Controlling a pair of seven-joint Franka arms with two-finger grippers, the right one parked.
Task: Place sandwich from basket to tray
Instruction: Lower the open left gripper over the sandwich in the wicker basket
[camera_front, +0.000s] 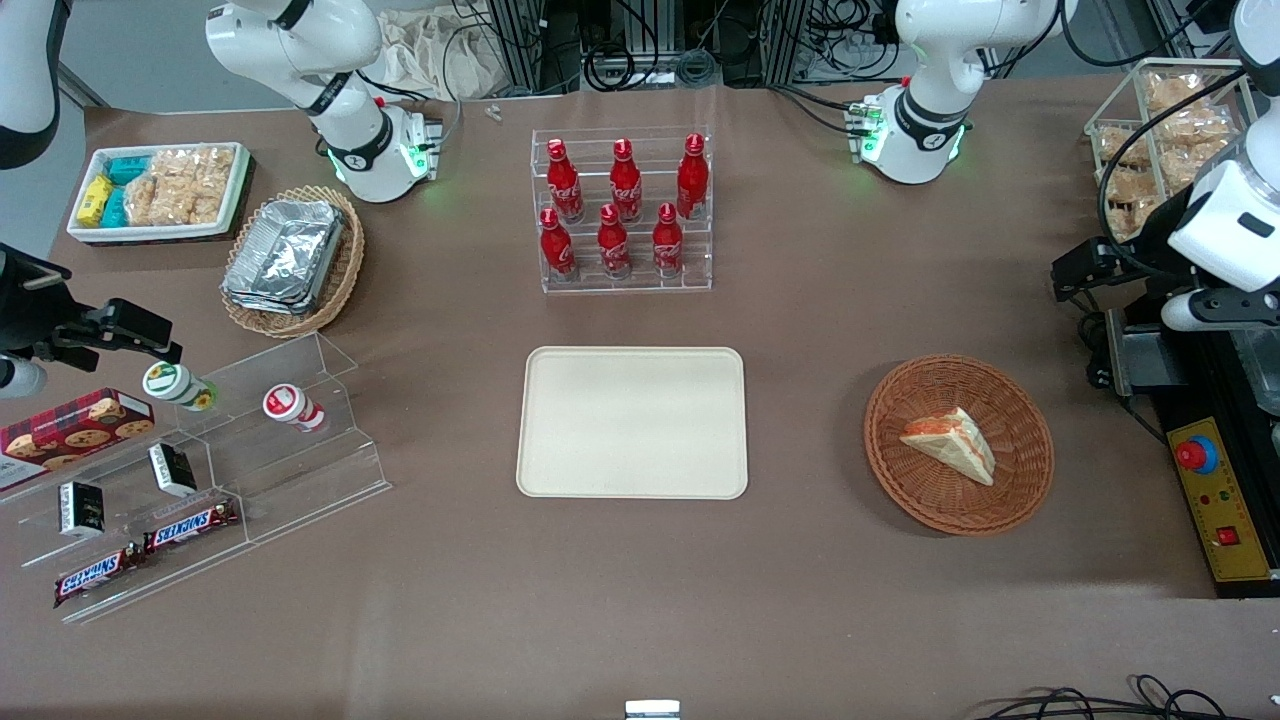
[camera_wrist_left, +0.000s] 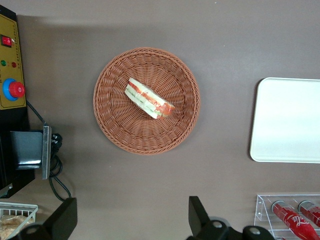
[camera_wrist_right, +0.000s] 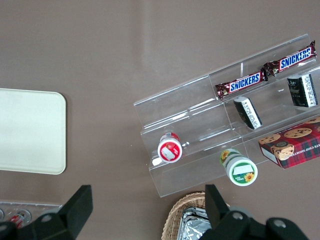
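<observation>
The sandwich, a pale bread wedge with orange-red and green filling, lies in the round reddish-brown wicker basket. The cream rectangular tray lies flat on the table beside the basket, toward the parked arm's end, with nothing on it. My left gripper hangs high at the working arm's end of the table, farther from the front camera than the basket. In the left wrist view the gripper is open and empty, with the sandwich, the basket and the tray well below it.
A clear rack of red bottles stands farther from the front camera than the tray. A control box with a red button sits beside the basket at the working arm's end. A wire basket of snacks stands there too.
</observation>
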